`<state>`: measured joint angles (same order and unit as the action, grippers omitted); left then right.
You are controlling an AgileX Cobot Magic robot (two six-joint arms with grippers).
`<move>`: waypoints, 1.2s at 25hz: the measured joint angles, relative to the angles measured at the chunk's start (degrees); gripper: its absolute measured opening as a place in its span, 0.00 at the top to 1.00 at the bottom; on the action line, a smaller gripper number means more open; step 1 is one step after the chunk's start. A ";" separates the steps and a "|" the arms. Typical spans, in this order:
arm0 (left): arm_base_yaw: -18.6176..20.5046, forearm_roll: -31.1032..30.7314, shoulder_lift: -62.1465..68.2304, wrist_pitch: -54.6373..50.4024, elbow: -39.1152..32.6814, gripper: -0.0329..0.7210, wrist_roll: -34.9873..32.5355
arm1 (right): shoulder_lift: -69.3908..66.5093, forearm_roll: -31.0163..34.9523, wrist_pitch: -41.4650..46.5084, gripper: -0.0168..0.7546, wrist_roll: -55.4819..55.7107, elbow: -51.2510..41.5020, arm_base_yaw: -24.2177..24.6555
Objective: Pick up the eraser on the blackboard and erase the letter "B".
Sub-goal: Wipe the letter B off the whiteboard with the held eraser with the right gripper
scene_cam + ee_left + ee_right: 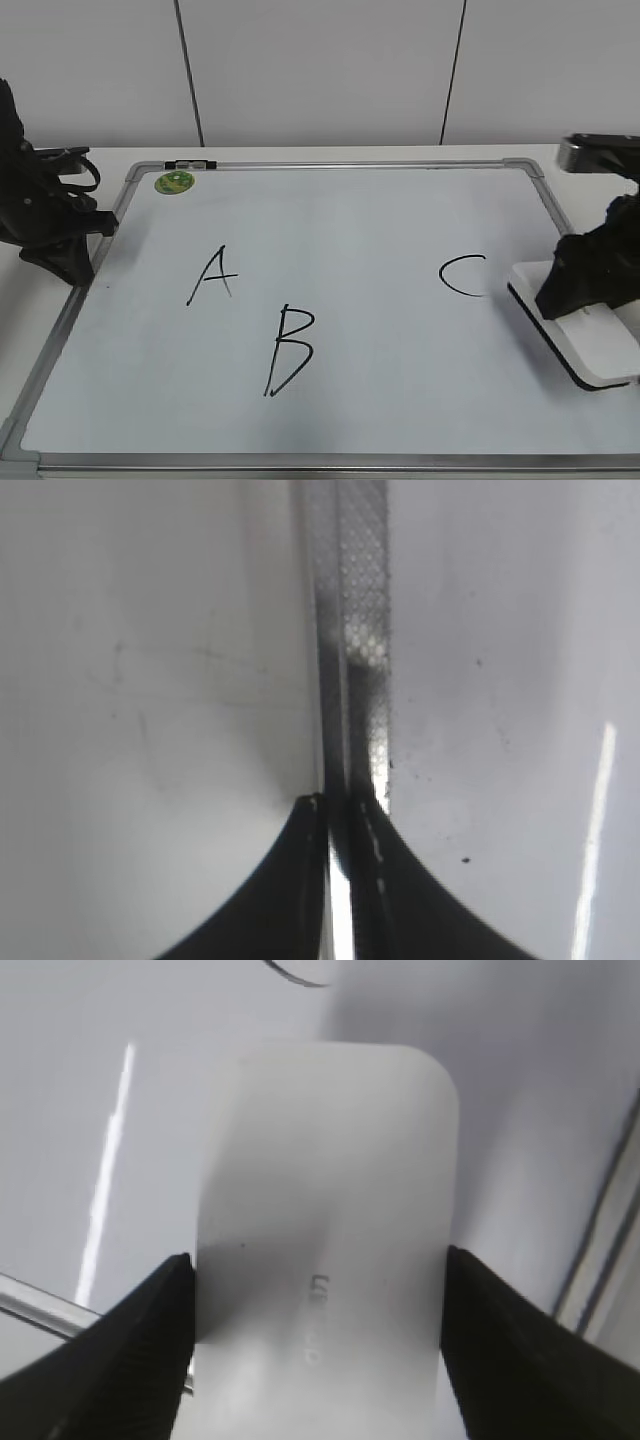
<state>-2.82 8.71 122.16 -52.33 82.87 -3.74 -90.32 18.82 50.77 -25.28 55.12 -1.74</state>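
The blackboard (pixel 380 220) is a white board lying flat, with black letters on it. The letter "B" (pixel 290 350) is whole, at the lower middle. The eraser (pixel 592 352) is a white block at the board's right edge; it fills the right wrist view (pixel 330 1160). My right gripper (pixel 565 300) (pixel 318 1280) straddles it, with both fingers against its long sides. My left gripper (pixel 78 262) (pixel 345 805) is shut and empty, its tips over the board's left frame strip (pixel 355 630).
The letter "A" (pixel 212 275) is left of the B and the letter "C" (pixel 462 275) is right of it, close to the eraser. A green round sticker (pixel 174 182) sits at the board's top left corner. A white wall stands behind.
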 joint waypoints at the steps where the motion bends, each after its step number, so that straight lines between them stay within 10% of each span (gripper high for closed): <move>1: 0.00 0.00 0.00 0.00 0.00 0.94 0.00 | 0.00 0.22 0.42 0.27 -0.32 0.83 -1.56; 14: 0.00 0.00 0.00 0.00 0.00 0.94 0.00 | -0.27 -1.49 -4.27 0.27 -1.17 10.52 -23.04; 30: 0.00 0.00 0.00 0.00 0.00 0.94 0.00 | -10.50 -4.35 -6.75 0.27 -1.17 13.30 -35.11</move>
<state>-2.82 8.71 122.16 -52.33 82.87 -3.74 -100.81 14.47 44.02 -26.45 68.42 -36.85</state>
